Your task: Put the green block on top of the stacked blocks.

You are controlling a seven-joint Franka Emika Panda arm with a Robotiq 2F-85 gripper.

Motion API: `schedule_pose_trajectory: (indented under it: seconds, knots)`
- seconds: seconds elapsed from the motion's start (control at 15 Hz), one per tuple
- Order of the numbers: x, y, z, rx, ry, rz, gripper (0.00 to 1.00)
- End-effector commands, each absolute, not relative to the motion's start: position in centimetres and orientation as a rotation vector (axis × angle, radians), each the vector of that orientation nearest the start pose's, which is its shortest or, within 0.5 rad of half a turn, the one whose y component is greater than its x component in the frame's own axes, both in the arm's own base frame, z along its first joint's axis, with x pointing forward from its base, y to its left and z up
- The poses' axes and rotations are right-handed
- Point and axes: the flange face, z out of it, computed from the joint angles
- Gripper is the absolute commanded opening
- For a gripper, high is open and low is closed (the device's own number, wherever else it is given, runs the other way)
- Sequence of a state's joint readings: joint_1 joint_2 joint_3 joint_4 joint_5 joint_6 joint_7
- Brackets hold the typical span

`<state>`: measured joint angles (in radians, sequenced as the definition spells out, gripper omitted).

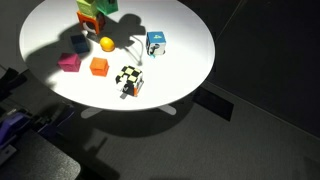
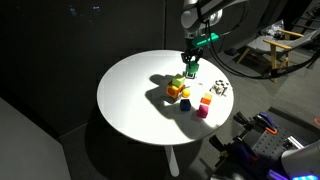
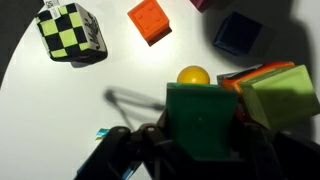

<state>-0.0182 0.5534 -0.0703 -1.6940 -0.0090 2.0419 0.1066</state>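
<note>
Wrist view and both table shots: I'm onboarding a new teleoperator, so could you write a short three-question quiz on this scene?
1. True or false: the tool is open and empty.
2. Which is the only round thing on the white round table? A. a small yellow ball B. a blue ball C. a red ring
3. Short answer: which colours make up the short column of stacked cube blocks?
Key: 1. False, it is shut on the green cube-shaped block. 2. A. 3. Green and orange-red.
</note>
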Motion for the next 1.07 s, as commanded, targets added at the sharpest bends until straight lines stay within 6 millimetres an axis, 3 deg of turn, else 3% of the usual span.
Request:
schedule_pose_trajectory:
  seconds: [0.0,0.73,1.0]
  knots:
    - [65.2,-5.1,26.8,-3.155,0.273,0.314,0.27]
    - [65.7,-3.5,28.7,-3.162,0.231,0.267,0.27]
    - [66.0,-1.9,28.9,-3.179,0.175,0.263,0.27]
